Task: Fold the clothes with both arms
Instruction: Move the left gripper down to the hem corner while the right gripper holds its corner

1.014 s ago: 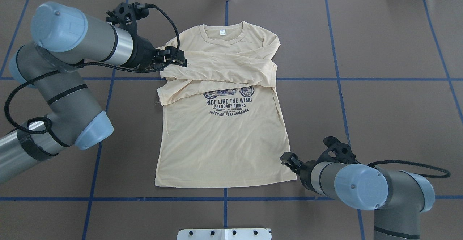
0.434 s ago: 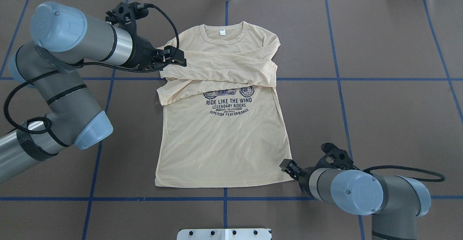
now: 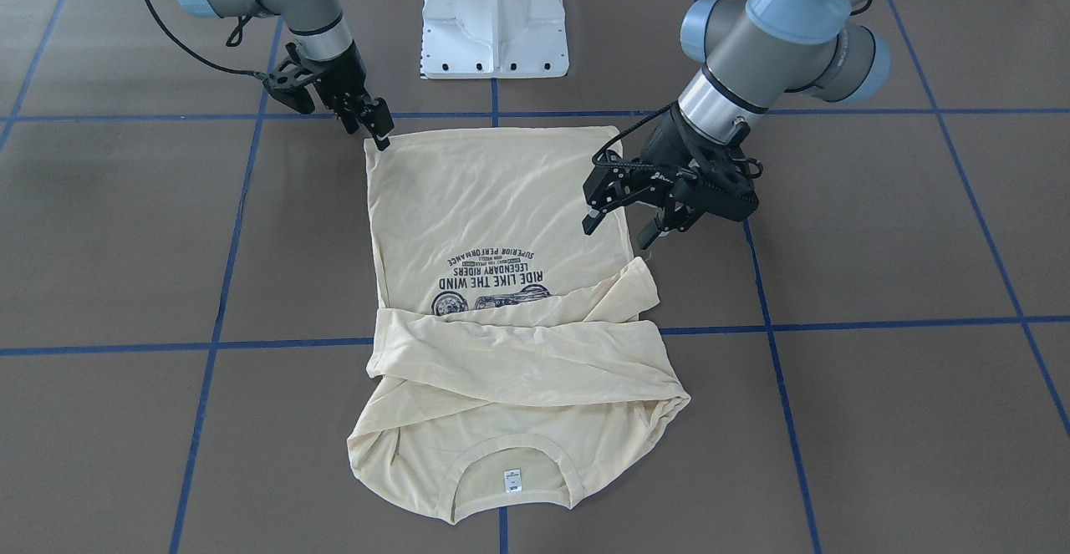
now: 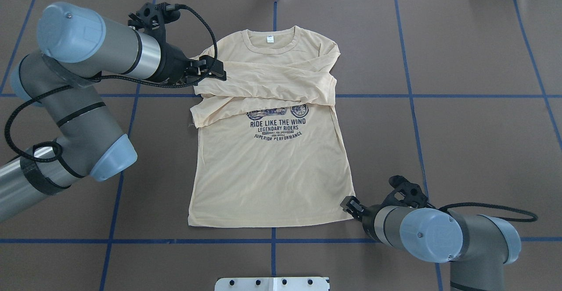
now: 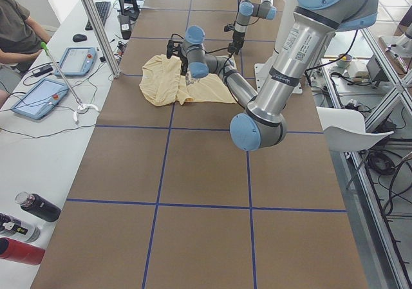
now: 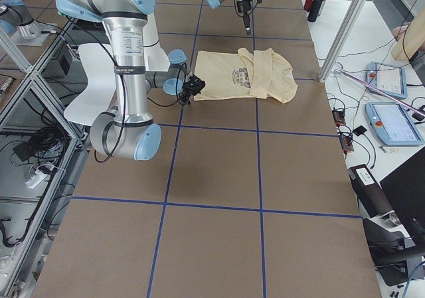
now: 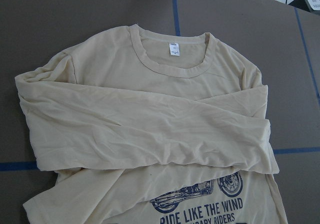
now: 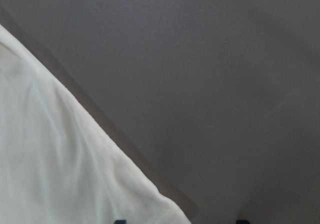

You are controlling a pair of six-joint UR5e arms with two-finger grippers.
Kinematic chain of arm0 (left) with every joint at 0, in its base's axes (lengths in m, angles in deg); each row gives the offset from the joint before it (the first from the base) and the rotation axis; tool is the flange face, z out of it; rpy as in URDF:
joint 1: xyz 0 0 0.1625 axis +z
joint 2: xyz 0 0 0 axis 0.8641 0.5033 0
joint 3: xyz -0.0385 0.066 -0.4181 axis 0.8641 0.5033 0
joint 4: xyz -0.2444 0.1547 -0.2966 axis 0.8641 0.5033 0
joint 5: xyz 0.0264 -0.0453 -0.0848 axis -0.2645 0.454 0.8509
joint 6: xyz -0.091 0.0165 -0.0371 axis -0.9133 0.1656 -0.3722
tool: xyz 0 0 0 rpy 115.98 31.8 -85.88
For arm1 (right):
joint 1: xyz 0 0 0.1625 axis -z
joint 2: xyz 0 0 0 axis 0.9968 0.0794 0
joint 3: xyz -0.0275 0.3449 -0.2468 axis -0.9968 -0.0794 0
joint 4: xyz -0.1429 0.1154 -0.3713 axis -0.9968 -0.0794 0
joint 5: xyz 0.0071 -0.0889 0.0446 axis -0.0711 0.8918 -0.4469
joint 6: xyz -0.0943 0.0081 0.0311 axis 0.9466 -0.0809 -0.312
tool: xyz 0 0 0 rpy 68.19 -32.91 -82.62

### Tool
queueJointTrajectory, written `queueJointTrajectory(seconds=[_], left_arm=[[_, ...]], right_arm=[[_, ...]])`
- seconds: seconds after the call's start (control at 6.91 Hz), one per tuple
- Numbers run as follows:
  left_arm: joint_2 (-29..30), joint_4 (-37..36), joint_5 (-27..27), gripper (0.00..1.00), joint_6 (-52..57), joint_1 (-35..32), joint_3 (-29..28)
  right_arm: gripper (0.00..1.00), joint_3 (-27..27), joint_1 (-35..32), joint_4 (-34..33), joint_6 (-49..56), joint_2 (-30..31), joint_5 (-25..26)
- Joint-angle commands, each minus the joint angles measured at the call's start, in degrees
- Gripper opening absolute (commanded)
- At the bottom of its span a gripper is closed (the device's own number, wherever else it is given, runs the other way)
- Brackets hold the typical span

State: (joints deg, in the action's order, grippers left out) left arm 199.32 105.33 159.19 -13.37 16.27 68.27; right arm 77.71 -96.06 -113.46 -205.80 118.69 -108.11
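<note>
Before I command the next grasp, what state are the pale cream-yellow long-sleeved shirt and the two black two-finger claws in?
Pale cream-yellow long-sleeved shirt: flat on the brown table, print up, both sleeves folded across the chest, lower body unfolded.
Left black two-finger claw: open, hovering by the shirt's edge, empty.
Right black two-finger claw: open, at the hem corner, not gripping.

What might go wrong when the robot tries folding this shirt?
The right gripper sits open at the very corner of the shirt, so it may pinch too little cloth and slip. The sleeves lie loosely across the chest; lifting the hem might tug them crooked.
</note>
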Motion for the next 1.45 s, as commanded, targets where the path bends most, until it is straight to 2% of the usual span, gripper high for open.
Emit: queueJointTrajectory(seconds=[0.0, 0.14, 0.87, 1.16, 1.3], left_arm=[[-0.06, 0.02, 0.0, 0.83, -0.03, 0.0, 0.09], [-0.06, 0.02, 0.0, 0.83, -0.03, 0.0, 0.0], [-0.24, 0.02, -0.09, 0.83, -0.2, -0.09, 0.44], [-2.94, 0.02, -0.18, 0.83, -5.36, 0.0, 1.66], [-5.4, 0.02, -0.26, 0.83, -8.43, 0.17, 3.67]], right_arm=[[0.11, -0.03, 0.07, 0.0, -0.08, 0.05, 0.07], [0.0, 0.23, 0.07, 0.09, -0.08, 0.05, -0.02], [0.0, 1.46, -0.36, 0.17, 0.01, 0.83, -0.63], [0.0, 6.63, -0.72, 0.26, 0.1, 5.48, -2.21], [0.0, 6.91, -0.72, 0.26, 0.01, 5.41, -2.22]])
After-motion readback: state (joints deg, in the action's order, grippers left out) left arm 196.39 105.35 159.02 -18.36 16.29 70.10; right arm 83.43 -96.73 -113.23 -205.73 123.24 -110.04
